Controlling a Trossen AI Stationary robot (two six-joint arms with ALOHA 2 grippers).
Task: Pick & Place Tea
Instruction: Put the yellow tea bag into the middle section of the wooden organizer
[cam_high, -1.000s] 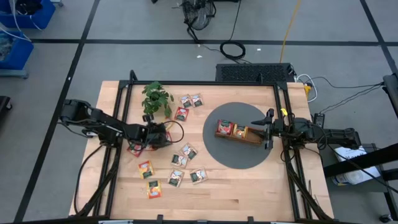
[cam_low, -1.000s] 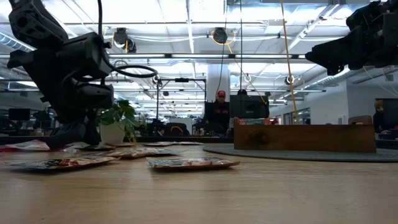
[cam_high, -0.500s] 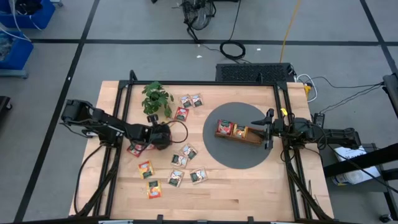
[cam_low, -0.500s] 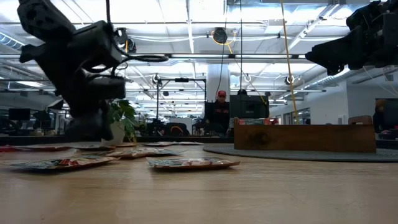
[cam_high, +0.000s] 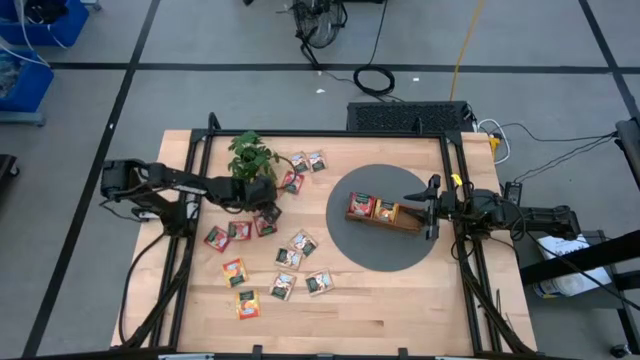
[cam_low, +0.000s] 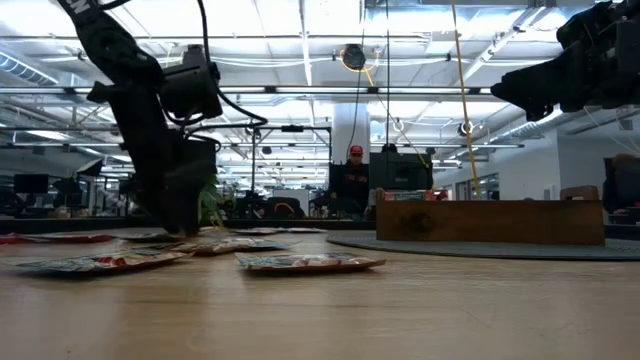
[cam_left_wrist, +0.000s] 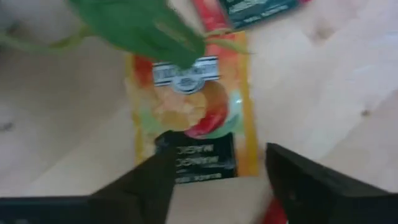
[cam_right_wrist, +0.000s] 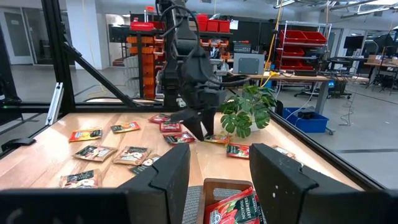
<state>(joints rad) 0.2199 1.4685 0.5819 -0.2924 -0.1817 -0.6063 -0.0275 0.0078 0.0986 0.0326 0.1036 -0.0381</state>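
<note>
The left tool (cam_high: 268, 208) is seen lowered beside the small green plant (cam_high: 250, 155), its fingers (cam_left_wrist: 298, 177) spread apart over an orange-yellow tea sachet (cam_left_wrist: 189, 118) lying flat on the bench (cam_high: 400, 310); nothing is gripped. A leaf of the plant is seen across the sachet's far end in the left wrist view. Further sachets are scattered over the left half of the bench: a small group (cam_high: 308, 160) beyond the plant, a row (cam_high: 228, 233) just beside the tool, and others (cam_high: 285, 285) nearer the front edge. The right tool (cam_high: 432, 208) is held over the round grey mat (cam_high: 385, 250) at the end of the wooden tray (cam_high: 405, 222), its fingers (cam_right_wrist: 280, 180) parted and empty. Red and orange sachets (cam_high: 361, 207) are already lodged in the tray's compartments. In the low view, the left arm is seen reaching down to the bench near the plant, with the tray (cam_low: 490, 222) standing to the right
</note>
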